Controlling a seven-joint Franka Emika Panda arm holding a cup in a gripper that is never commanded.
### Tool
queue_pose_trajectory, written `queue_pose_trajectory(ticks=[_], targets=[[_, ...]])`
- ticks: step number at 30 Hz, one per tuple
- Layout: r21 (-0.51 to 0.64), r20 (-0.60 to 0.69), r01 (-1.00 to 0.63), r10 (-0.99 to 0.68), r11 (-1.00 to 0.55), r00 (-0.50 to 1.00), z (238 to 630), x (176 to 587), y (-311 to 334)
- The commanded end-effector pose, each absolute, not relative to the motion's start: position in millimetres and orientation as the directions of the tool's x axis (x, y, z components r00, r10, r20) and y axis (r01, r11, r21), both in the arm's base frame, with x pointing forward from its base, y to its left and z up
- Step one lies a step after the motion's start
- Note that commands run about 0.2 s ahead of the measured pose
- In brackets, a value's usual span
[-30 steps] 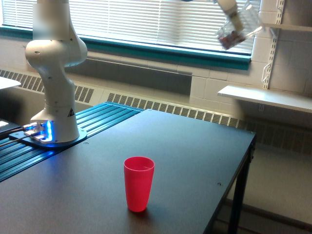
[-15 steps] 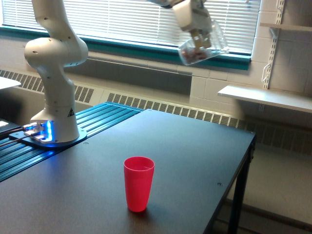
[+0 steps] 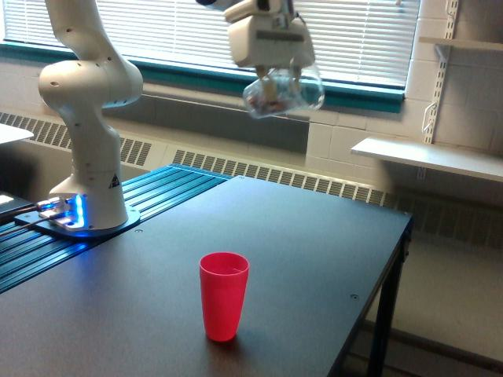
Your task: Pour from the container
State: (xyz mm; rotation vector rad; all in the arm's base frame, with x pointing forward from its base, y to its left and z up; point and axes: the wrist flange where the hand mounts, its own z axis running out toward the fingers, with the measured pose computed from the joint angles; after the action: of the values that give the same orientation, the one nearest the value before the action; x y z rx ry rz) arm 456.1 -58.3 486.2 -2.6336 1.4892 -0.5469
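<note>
The clear cup (image 3: 284,92) is held high above the table (image 3: 314,236), pinched in the gripper (image 3: 280,78), tipped with its long axis near horizontal; brownish bits are seen inside. The red cup (image 3: 224,295) stands upright on the table, well below the clear cup and toward the exterior view's left. A descent and leftward shift over the red cup's mouth is judged necessary before pouring.
</note>
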Motion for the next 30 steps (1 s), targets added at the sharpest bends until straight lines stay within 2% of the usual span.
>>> queue_pose_trajectory(ticks=[1,21,30], targets=[[-0.191,0.226,-0.898,-0.908,-0.397,0.353,459.4,441.2,-84.8],[-0.1,0.173,-0.99,-0.982,-0.095,0.076,409.4,412.4,-168.5],[-0.061,0.17,-0.998,-0.985,0.012,-0.022,387.9,419.7,-194.7]])
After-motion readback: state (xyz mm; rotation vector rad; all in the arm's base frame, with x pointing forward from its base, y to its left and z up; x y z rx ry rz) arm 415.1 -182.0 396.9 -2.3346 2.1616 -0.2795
